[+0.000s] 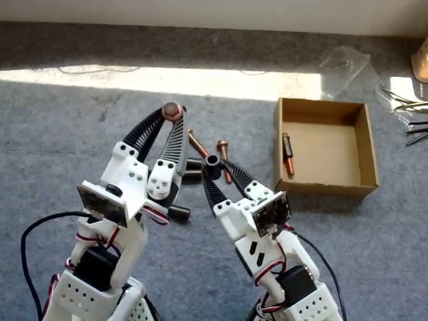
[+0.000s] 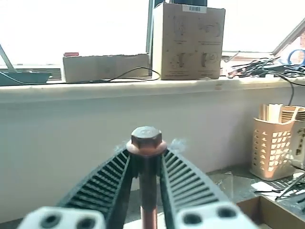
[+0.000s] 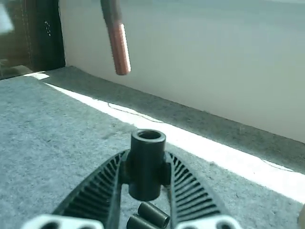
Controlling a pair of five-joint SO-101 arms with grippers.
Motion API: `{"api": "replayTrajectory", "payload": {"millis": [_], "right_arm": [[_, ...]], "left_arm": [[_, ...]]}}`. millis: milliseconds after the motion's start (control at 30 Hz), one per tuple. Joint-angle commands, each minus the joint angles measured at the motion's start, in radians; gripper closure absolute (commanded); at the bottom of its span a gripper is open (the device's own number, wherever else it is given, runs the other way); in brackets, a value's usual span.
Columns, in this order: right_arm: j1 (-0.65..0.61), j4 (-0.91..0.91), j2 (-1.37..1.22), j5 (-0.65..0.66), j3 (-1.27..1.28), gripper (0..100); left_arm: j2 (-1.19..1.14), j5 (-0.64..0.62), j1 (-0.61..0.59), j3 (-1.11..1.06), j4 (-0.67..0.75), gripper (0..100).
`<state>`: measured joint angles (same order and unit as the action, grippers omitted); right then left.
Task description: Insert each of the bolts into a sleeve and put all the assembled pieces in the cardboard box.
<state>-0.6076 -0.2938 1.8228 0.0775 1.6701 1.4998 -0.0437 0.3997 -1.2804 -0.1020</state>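
My left gripper is shut on a copper bolt, held upright with its hex head on top and the shank running down between the jaws. My right gripper is shut on a black sleeve, held upright with its open end facing up. The bolt's threaded tip hangs in the air above and to one side of the sleeve. Two more copper bolts and spare black sleeves lie on the carpet between the arms. An assembled piece rests in the cardboard box.
A black sleeve lies beside the left gripper. Clear plastic wrap and cables lie past the box at the right. A wall with a cluttered sill stands behind the grey carpet.
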Motion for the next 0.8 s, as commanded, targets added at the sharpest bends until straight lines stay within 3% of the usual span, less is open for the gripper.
{"api": "replayTrajectory", "payload": {"millis": [0,233,367,500,767], "right_arm": [[0.016,-0.004,0.005,-0.066,0.11,99.4],[0.015,-0.004,0.005,-0.063,0.113,99.4],[0.016,-0.004,0.005,-0.06,0.113,99.4],[0.013,-0.027,0.01,0.032,0.11,99.4],[0.012,-0.03,0.008,0.015,0.11,99.4]], "left_arm": [[0.021,-0.006,0.105,-0.001,0.032,99],[0.021,-0.006,0.131,-0.002,0.023,99],[0.013,-0.031,0.13,0.067,-0.1,99],[0.012,-0.129,0.111,0.157,-0.232,99],[0.01,-0.161,0.082,0.166,-0.238,99]]}}
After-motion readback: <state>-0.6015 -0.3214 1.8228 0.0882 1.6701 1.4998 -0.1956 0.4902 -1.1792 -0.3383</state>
